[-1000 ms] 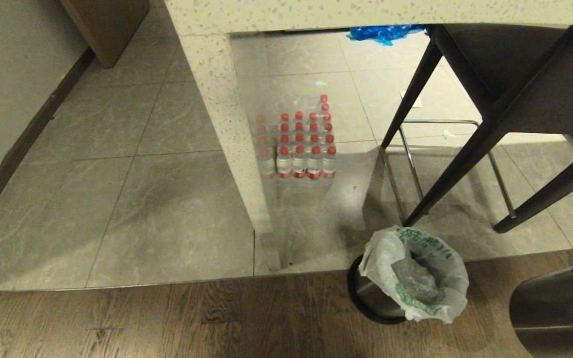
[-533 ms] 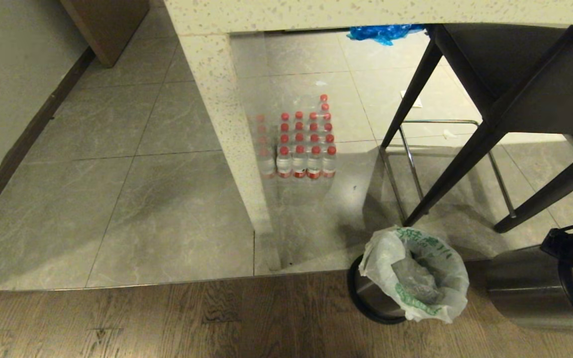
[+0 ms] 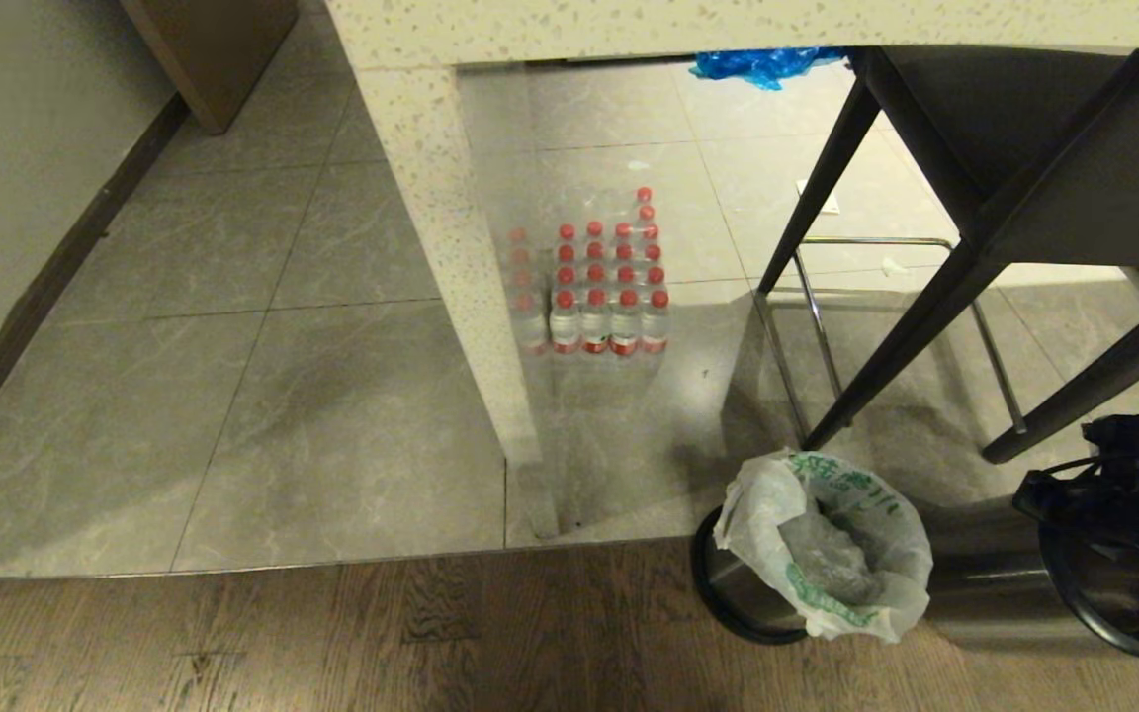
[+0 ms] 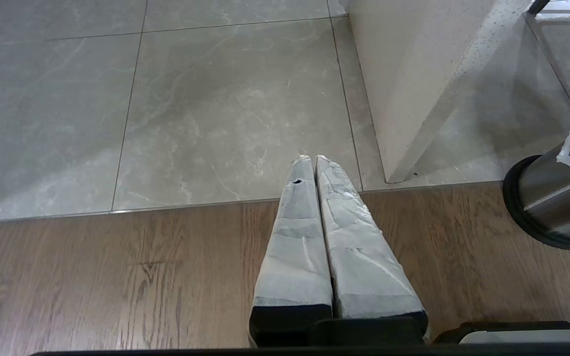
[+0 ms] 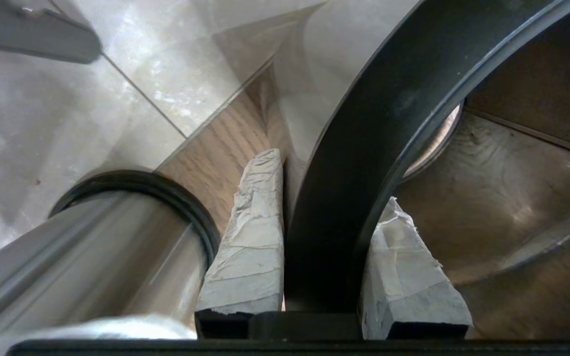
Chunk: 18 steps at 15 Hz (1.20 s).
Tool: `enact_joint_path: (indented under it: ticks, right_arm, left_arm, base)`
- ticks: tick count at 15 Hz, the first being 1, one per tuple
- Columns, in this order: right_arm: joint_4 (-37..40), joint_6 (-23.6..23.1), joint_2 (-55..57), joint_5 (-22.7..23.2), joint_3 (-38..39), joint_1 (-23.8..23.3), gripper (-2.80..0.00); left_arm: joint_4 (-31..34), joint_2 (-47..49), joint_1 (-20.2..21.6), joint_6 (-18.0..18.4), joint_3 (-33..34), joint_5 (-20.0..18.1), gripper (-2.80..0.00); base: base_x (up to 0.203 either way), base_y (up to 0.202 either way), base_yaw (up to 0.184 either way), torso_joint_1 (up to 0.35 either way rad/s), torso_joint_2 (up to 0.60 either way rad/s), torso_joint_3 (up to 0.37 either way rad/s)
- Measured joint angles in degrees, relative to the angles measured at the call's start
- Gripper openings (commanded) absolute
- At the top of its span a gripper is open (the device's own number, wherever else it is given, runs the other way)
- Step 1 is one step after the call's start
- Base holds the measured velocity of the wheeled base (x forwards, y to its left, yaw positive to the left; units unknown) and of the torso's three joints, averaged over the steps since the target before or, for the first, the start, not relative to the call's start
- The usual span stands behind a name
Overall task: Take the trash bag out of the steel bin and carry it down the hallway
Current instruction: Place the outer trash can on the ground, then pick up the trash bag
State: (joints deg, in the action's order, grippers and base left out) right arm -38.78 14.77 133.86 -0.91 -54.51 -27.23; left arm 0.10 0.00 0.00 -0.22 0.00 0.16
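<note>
Right fingers (image 5: 250, 247) of my right gripper (image 5: 327, 180) clenched astride the black rim of a second steel bin (image 3: 985, 583), one finger inside and one outside. That bin is upright and just beside the steel bin (image 3: 738, 593), on its right. My left gripper (image 4: 312, 160) is parked well to the steel bin's left, over the wood floor (image 3: 332, 633), its fingers pressed together on nothing. The trash bag (image 3: 827, 544) sits in the steel bin, not yet lifted. It is thin, translucent white film with green lettering, and its mouth is folded out and down over the bin's top. The loose collar droops lowest on the side nearest me, and crumpled clear plastic shows inside. I judge the bag light, limp and slippery: it will crush and stretch rather than resist, and could tear if snagged on the bin. The best hold, in my view, is the bunched, doubled collar hanging outside the bin, pinched through both layers and drawn straight up. The steel bin is light enough that it may rise with the bag. Behind the steel bin stand the dark stool legs (image 3: 886, 316), with the speckled pillar (image 3: 451, 247) and a pack of red-capped bottles (image 3: 599, 287) behind and to its left.
</note>
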Motion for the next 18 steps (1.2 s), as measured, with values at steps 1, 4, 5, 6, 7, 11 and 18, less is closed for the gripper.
enact_joint_path:
  ticks: [1, 4, 5, 6, 7, 11, 18]
  right_arm:
    - [0.1, 0.0, 0.9, 0.0, -0.4, -0.1, 0.00]
    - [0.9, -0.9, 1.0, -0.2, -0.7, -0.2, 0.00]
    - [1.7, -1.1, 0.0, 0.0, -0.3, -0.2, 0.00]
    - [3.1, -1.3, -1.6, 0.3, 0.2, -0.2, 0.00]
    - [5.1, -1.3, -3.7, 0.9, 0.7, -0.1, 0.00]
    - [17.0, -3.6, -16.2, 4.6, 6.2, 0.4, 0.00]
    - [25.1, -5.5, -30.9, 10.5, 16.2, 6.3, 0.00]
  left_arm:
    - [0.0, 0.0, 0.0, 0.0, 0.0, 0.0, -2.80]
    - [0.0, 0.0, 0.0, 0.0, 0.0, 0.0, -2.80]
    - [0.0, 0.0, 0.0, 0.0, 0.0, 0.0, -2.80]
    - [0.0, 0.0, 0.0, 0.0, 0.0, 0.0, -2.80]
    - [0.0, 0.0, 0.0, 0.0, 0.0, 0.0, -2.80]
    - [0.0, 0.0, 0.0, 0.0, 0.0, 0.0, -2.80]
    - [0.0, 0.0, 0.0, 0.0, 0.0, 0.0, -2.80]
  base:
    - [0.000, 0.000, 0.000, 0.000, 0.00, 0.000]
    - [0.000, 0.000, 0.000, 0.000, 0.00, 0.000]
    - [0.000, 0.000, 0.000, 0.000, 0.00, 0.000]
    - [0.000, 0.000, 0.000, 0.000, 0.00, 0.000]
    - [0.000, 0.000, 0.000, 0.000, 0.00, 0.000]
    - [0.000, 0.000, 0.000, 0.000, 0.00, 0.000]
    - [0.000, 0.000, 0.000, 0.000, 0.00, 0.000]
